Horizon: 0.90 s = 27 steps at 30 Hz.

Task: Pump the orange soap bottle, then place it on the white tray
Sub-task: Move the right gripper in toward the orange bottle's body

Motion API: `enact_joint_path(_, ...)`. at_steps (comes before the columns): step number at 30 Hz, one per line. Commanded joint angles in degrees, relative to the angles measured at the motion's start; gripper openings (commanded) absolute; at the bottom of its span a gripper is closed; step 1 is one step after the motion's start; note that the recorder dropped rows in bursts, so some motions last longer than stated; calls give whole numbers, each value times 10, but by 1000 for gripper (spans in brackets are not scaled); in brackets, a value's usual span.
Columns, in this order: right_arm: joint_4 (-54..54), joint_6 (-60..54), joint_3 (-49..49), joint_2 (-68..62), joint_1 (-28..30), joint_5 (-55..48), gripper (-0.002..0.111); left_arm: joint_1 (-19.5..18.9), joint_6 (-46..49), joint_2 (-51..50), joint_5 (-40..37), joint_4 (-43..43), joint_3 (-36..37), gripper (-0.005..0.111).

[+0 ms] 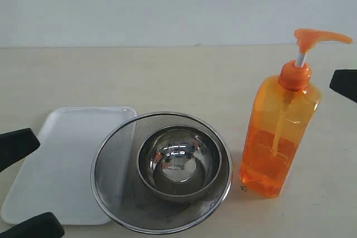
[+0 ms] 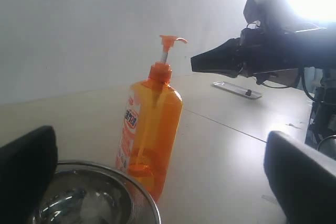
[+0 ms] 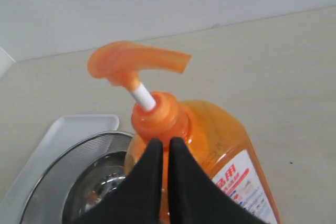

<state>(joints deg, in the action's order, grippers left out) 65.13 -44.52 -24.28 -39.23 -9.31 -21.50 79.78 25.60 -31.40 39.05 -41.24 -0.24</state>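
Note:
The orange soap bottle (image 1: 278, 137) stands upright on the table at the right, pump head (image 1: 321, 37) raised on its white stem. The white tray (image 1: 61, 160) lies flat at the left, with nothing on it. My right gripper (image 3: 165, 144) is shut with nothing between its fingers. It hovers just beside the bottle's collar, below the pump head (image 3: 134, 61); in the exterior view only its black tip (image 1: 345, 83) shows at the right edge. My left gripper (image 1: 25, 188) is open, high over the tray's near left part, facing the bottle (image 2: 149, 129).
A round steel mesh strainer (image 1: 120, 193) holding a steel bowl (image 1: 178, 163) stands between tray and bottle, its rim overlapping the tray's right edge. A small flat metal piece (image 2: 236, 89) lies far back on the table. A pale wall stands behind.

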Motion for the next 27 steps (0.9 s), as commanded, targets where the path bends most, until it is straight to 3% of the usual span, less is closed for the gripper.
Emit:
enact_joint_path(1, 15, -11, 3, 5, 2, -26, 0, 2, 2, 3, -5, 3, 2, 110)
enact_joint_path(7, -9, -29, 9, 37, -1, 8, 0, 2, 2, 3, -5, 3, 2, 110)
enact_joint_path(11, -59, 8, 64, 92, -33, 113, 0, 2, 2, 3, -5, 4, 2, 110)
enact_joint_path(14, -130, 104, 107, 141, -73, 201, 0, 2, 2, 3, -5, 4, 2, 110)
enact_joint_path(17, -301, 260, 114, 159, -120, 235, 0, 2, 2, 3, -5, 4, 2, 110)
enact_joint_path(18, -425, 366, 114, 150, -144, 260, 0, 2, 2, 3, -5, 4, 2, 110)
enact_joint_path(19, -455, 405, 109, 138, -154, 279, 0, 2, 2, 3, -5, 4, 2, 110)
enact_joint_path(23, -444, 386, 38, 40, -158, 239, 0, 2, 2, 3, -5, 4, 2, 110)
enact_joint_path(27, -447, 402, 76, -72, -167, 320, 0, 2, 2, 3, -5, 4, 2, 110)
